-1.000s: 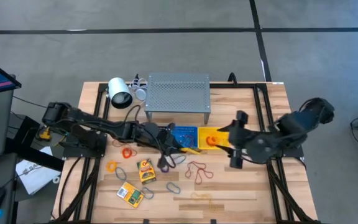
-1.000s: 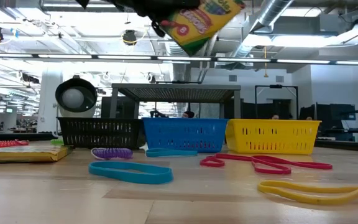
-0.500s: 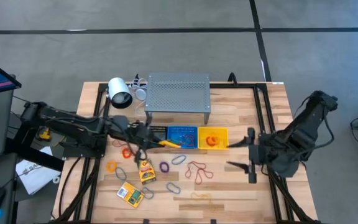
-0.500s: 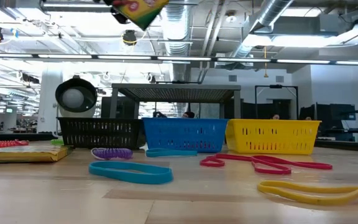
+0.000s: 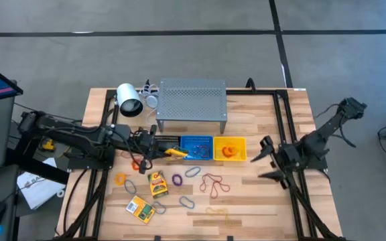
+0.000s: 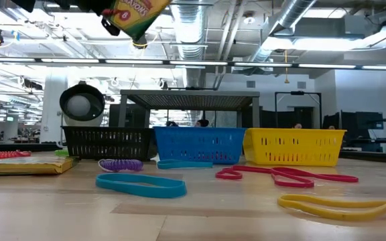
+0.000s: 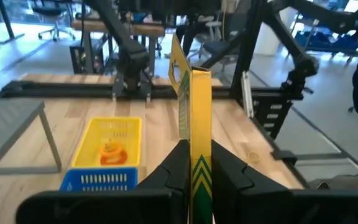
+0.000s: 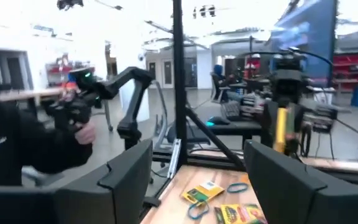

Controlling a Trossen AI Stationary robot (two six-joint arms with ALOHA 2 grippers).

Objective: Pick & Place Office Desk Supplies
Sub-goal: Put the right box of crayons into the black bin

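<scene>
- Left gripper (image 5: 161, 151) is pinched on a yellow-and-green crayon pack (image 5: 175, 153), held up off the table over the seam between the black basket (image 5: 165, 141) and the blue basket (image 5: 197, 148)
- From its wrist the pack (image 7: 197, 130) stands edge-on between the two fingers (image 7: 169, 174); at table height it (image 6: 134, 13) hangs high above the baskets
- Right gripper (image 5: 265, 159) has its fingers spread wide with nothing in them, above bare wood to the right of the yellow basket (image 5: 229, 148)
- The three baskets sit in a row in front of the grey shelf (image 5: 191, 99); something orange lies in the yellow one
- Loose on the table in front of the baskets: two more crayon packs (image 5: 157, 183), an orange loop (image 5: 120, 179), a purple loop (image 5: 177, 179), red bands (image 5: 213, 183), blue loops (image 5: 186, 201)
- A white lamp (image 5: 129, 100) lies at the back left, beside the shelf
</scene>
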